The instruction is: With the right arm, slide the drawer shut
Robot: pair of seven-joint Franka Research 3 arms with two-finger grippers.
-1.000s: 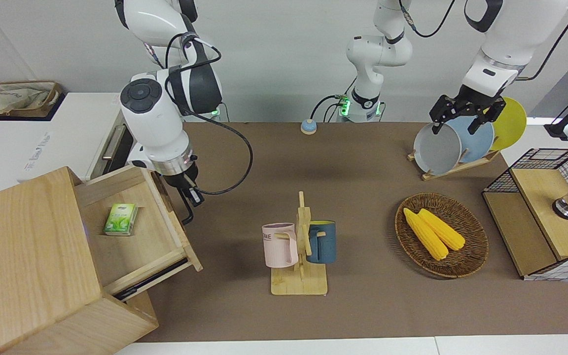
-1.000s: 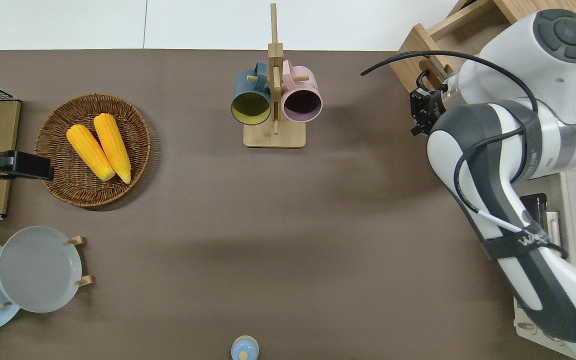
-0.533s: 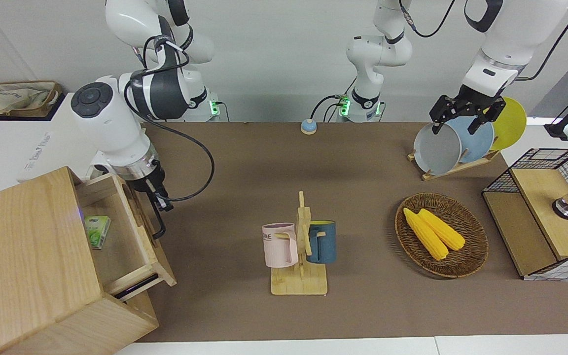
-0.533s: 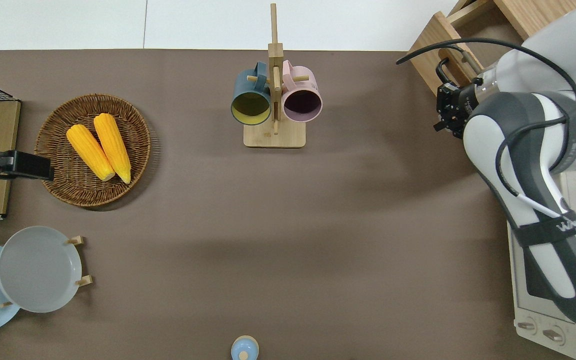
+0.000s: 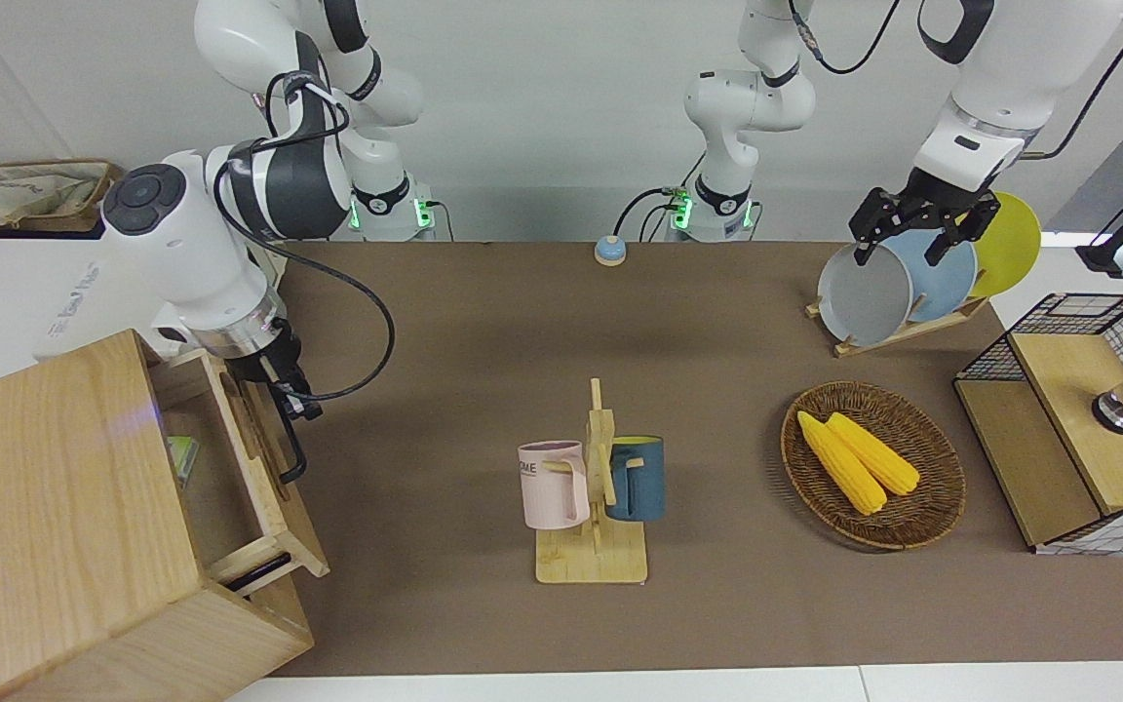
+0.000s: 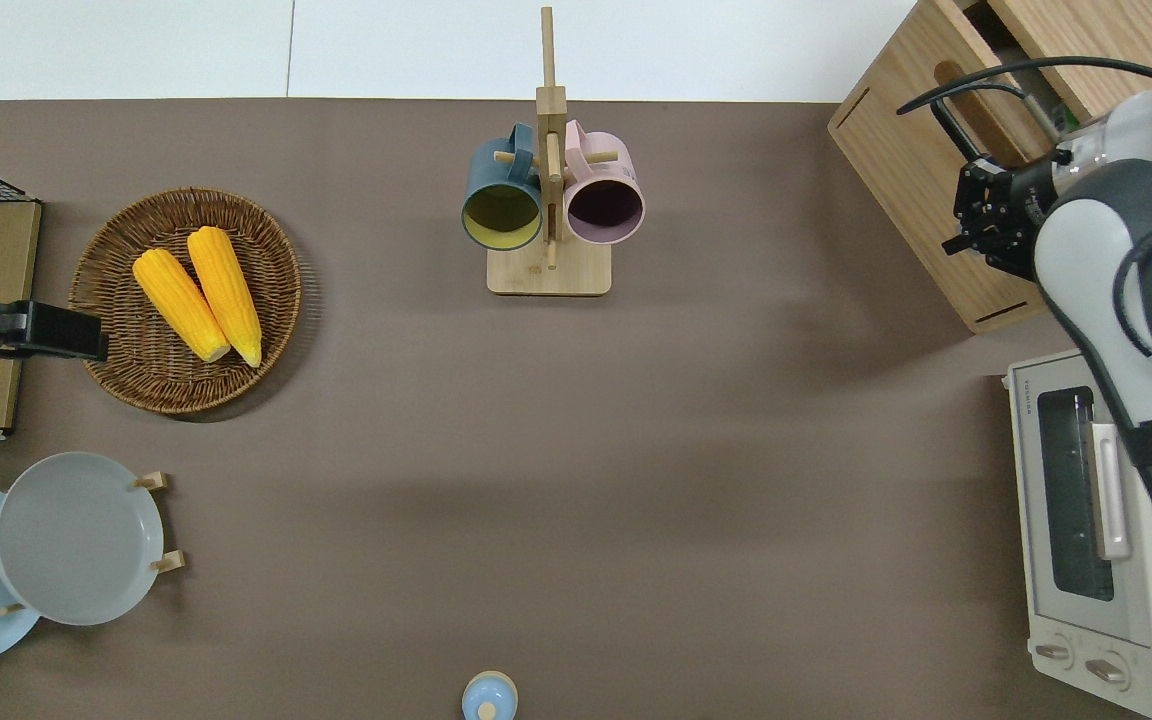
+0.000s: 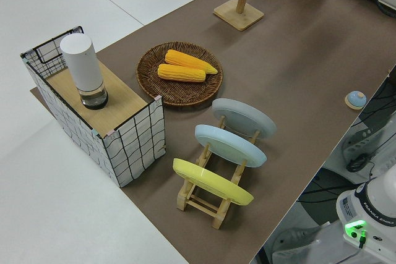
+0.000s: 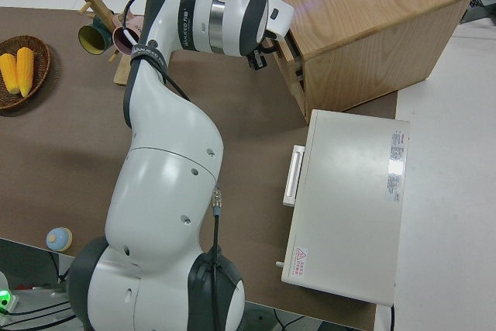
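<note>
The pale-wood drawer point(image 5: 306, 531) sticks a short way out of the large wood cabinet point(image 5: 45, 487), with its black loop handle point(image 5: 287, 441) on the front panel. A green packet point(image 5: 181, 458) lies inside, mostly hidden under the cabinet top. My right gripper point(image 5: 294, 398) is at the drawer's front panel, beside the handle's end nearer to the robots. In the overhead view the gripper point(image 6: 984, 212) rests against the panel point(image 6: 921, 190). The left arm is parked, its gripper point(image 5: 912, 234) open.
A mug rack point(image 5: 596, 487) with a pink and a blue mug stands mid-table. A wicker basket point(image 5: 922, 507) holds two corn cobs. A plate rack point(image 5: 912, 283), a wire-mesh box point(image 5: 1078, 419), a toaster oven point(image 6: 1096, 540) and a blue bell point(image 5: 610, 252) are around.
The right gripper has moved toward the cabinet and the drawer has slid in with it. The green packet is now mostly covered. The left arm has not moved.
</note>
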